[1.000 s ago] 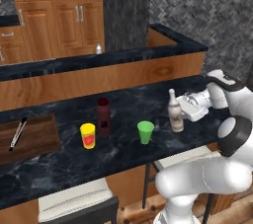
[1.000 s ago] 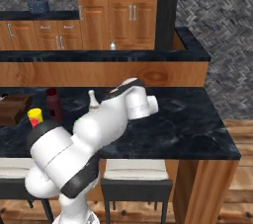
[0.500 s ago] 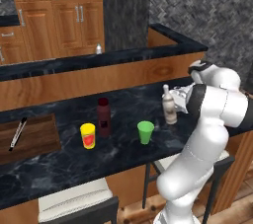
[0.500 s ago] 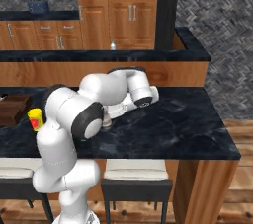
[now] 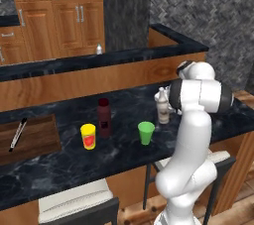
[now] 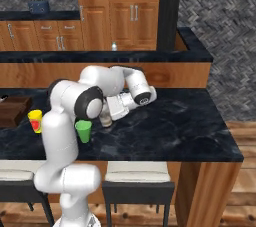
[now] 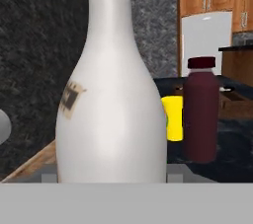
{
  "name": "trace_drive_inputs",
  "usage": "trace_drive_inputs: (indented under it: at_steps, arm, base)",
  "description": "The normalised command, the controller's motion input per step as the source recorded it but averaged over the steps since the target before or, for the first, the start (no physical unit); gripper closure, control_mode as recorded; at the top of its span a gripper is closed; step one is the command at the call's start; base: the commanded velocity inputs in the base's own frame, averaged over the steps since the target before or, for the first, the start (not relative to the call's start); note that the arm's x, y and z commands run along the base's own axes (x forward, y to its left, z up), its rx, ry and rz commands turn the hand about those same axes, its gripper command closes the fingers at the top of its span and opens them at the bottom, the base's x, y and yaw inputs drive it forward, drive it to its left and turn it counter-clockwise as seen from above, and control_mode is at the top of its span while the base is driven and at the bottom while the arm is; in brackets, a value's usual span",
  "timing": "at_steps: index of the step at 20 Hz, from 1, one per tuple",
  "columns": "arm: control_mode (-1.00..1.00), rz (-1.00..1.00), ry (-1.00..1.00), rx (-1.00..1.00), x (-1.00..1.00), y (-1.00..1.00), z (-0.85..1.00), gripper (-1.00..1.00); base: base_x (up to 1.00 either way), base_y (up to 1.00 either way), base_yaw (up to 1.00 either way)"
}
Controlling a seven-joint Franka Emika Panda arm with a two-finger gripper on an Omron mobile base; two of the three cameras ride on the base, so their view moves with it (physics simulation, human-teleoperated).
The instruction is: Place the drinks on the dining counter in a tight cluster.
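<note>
two finger tips of the gripper are barely visible in the hand view, just small grey stubs on either side of the base of the slim tan bottle, which stands between them and looms so close that its top is cut off. the stubs sit right at the bottle's sides, so the pincer looks clamped on it, though the contact itself is hard to make out. from the left base view the same bottle stands upright on the dining counter, and the white arm's forearm hides the hand beside it. from the right base view the arm covers most of that bottle; only its lower part shows.

one green cup stands just beside the tan bottle, towards the counter's near edge. one maroon bottle stands upright further along, apart from the tan one, and one yellow cup sits near it. in the hand view the maroon bottle partly hides the yellow cup behind it.

one wooden board lies beyond those, with a thin dark utensil on it, too small to identify. at the back, on the higher ledge, one small clear bottle stands alone, well apart from the other two drinks. so three bottles and two cups in all.
</note>
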Motion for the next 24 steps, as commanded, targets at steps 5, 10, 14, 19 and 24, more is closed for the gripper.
trace_drive_inputs:
  at_steps: [5, 10, 14, 19, 24]
  arm:
    - [-1.0, 0.0, -0.06, 0.0, 0.23, 0.22, -0.07, 1.0]
    - [-1.0, 0.0, 0.0, 0.0, 0.18, 0.26, -0.15, 1.0]
    - [-1.0, 0.0, -0.03, 0.0, 0.09, 0.28, -0.17, 1.0]
    - [-1.0, 0.0, -0.03, 0.01, 0.08, 0.28, -0.16, 1.0]
    - [-1.0, 0.01, -0.01, 0.03, 0.08, 0.22, -0.08, 1.0]
  base:
    - [0.0, 0.0, 0.0]
    - [0.0, 0.0, 0.0]
    - [0.0, 0.0, 0.0]
    - [0.0, 0.0, 0.0]
    - [0.0, 0.0, 0.0]
